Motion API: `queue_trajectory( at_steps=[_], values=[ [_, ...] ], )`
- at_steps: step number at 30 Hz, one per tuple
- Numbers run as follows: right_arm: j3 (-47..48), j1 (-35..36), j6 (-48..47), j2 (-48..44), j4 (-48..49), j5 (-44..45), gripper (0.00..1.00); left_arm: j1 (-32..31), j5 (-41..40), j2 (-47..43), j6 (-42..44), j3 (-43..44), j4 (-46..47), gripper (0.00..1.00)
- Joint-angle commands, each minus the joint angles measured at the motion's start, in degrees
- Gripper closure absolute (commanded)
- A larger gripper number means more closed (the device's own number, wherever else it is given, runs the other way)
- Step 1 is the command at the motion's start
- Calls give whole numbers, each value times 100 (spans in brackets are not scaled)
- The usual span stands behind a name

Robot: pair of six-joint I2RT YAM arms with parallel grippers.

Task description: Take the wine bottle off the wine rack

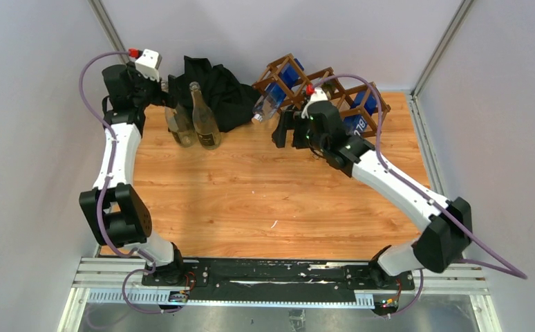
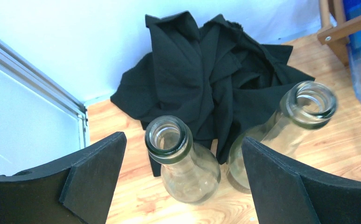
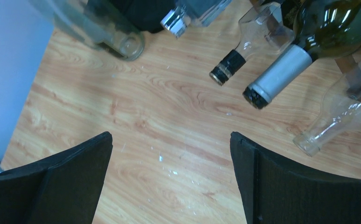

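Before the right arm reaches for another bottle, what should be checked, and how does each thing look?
1. Right hand open and empty: ok.
2. Left hand open, gripping nothing: ok.
3. Two upright bottles standing on the table by the black cloth: ok.
4. Bottles left in the wine rack, necks poking out: ok.
5. Right hand lined up with a neck, such as the silver-foiled bottle: not ok; its gap faces bare table.
6. How tightly that bottle sits in the rack: cannot tell.
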Motion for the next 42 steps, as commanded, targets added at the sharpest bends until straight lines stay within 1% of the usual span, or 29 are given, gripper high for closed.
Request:
queue_trajectory(
  at_steps=[1, 5, 9, 12, 16, 22, 29, 37, 42],
  values=[
    [698, -71, 828, 660, -501, 726, 0, 51, 59, -291, 302, 707, -1038, 0],
    [1381, -64, 1654, 1353, -553, 1320, 0, 52, -59, -298, 609, 1580, -2151, 0],
    [2069, -39, 2328, 2063, -554, 1900, 0, 50, -116, -380, 571, 2089, -2710, 0],
    [2676, -31, 2796, 2656, -695, 2302, 0, 46, 12, -543, 496, 2142, -2925, 0],
    [3267, -33, 3117, 3268, -806, 2737, 0, 49, 211, -700, 410, 2044, -3092, 0],
    [3969, -103, 3517, 4061, -868, 2894, 0, 49, 394, -924, 578, 1811, -3298, 0],
    [4640, -105, 3584, 4680, -1017, 3187, 0, 50, 639, -1102, 679, 1728, -3373, 0],
    [5297, -139, 3444, 5354, -999, 3384, 0, 52, 864, -1043, 409, 1911, -3432, 0],
    [5488, -144, 3367, 5657, -807, 3366, 4, 43, 942, -1110, 347, 1925, -3427, 0]
  ],
)
